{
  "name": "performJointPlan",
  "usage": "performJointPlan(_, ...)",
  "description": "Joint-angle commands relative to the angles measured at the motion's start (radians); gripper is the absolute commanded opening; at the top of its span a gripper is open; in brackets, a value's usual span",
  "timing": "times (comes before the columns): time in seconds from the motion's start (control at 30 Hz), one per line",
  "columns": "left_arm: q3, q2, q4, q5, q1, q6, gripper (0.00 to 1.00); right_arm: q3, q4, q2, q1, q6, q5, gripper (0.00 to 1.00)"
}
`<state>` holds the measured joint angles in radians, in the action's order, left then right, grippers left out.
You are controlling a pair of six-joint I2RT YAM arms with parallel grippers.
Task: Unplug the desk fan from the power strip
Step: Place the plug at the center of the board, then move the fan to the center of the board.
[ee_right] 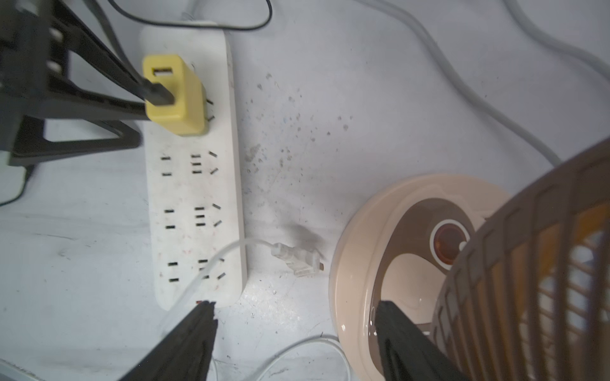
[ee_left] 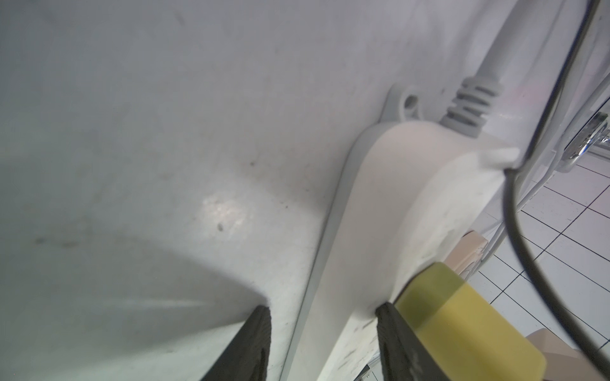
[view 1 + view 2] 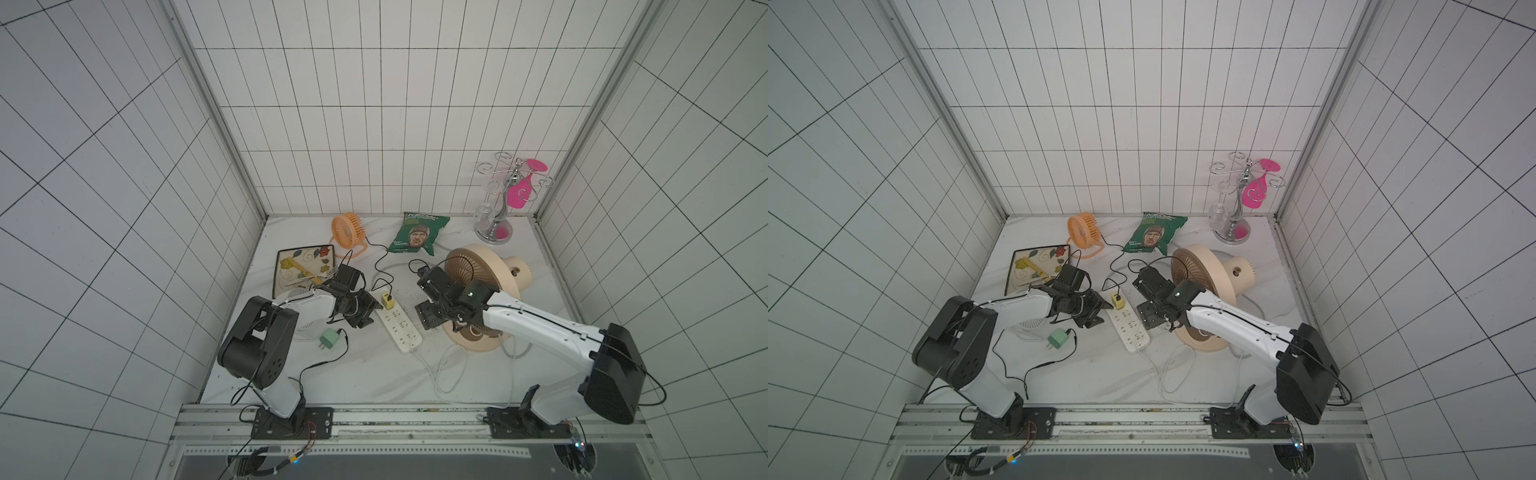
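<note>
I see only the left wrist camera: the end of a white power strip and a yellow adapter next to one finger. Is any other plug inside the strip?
Observer: No. In the right wrist view a white two-pin plug lies on the table beside the power strip, out of every socket.
Operator: Does the right gripper hold that plug?
Observer: No. It is open and empty, and the plug lies apart from its fingers.
Operator: Where does the black cable of the yellow adapter go?
Observer: In both top views it leads to the small orange fan near the back wall.
</note>
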<state>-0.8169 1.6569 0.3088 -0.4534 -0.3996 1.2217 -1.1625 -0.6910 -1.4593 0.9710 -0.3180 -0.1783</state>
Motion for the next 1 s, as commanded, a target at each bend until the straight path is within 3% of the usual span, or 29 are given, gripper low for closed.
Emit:
performJointPlan(0.0, 0.029, 0.013, 0.093, 0.126, -0.004, -0.014, 0.54, -0.044, 0.066, -0.014, -0.002, 0.023, 0.040, 0.80)
performJointPlan(0.23, -0.026, -0.141, 0.157, 0.184, 0.020, -0.029, 0.55, -0.116, 0.147, -0.106, -0.018, -0.029, 0.165, 0.73)
performJointPlan(0.4, -0.027, -0.262, 0.258, 0.261, 0.095, -0.012, 0.54, -0.137, 0.159, -0.178, -0.013, -0.045, 0.227, 0.69)
performJointPlan(0.53, 0.001, -0.341, 0.320, 0.318, 0.153, -0.006, 0.54, -0.110, 0.102, -0.180, 0.032, -0.041, 0.168, 0.67)
performJointPlan(0.63, 0.032, -0.373, 0.319, 0.324, 0.169, 0.005, 0.54, -0.073, 0.040, -0.167, 0.089, -0.026, 0.120, 0.72)
performJointPlan(0.77, 0.047, -0.368, 0.304, 0.307, 0.173, 0.013, 0.54, 0.022, 0.024, -0.118, 0.156, -0.037, 0.090, 0.73)
performJointPlan(0.97, 0.044, -0.360, 0.301, 0.309, 0.173, 0.010, 0.54, 0.043, -0.007, -0.163, 0.267, 0.005, 0.050, 0.79)
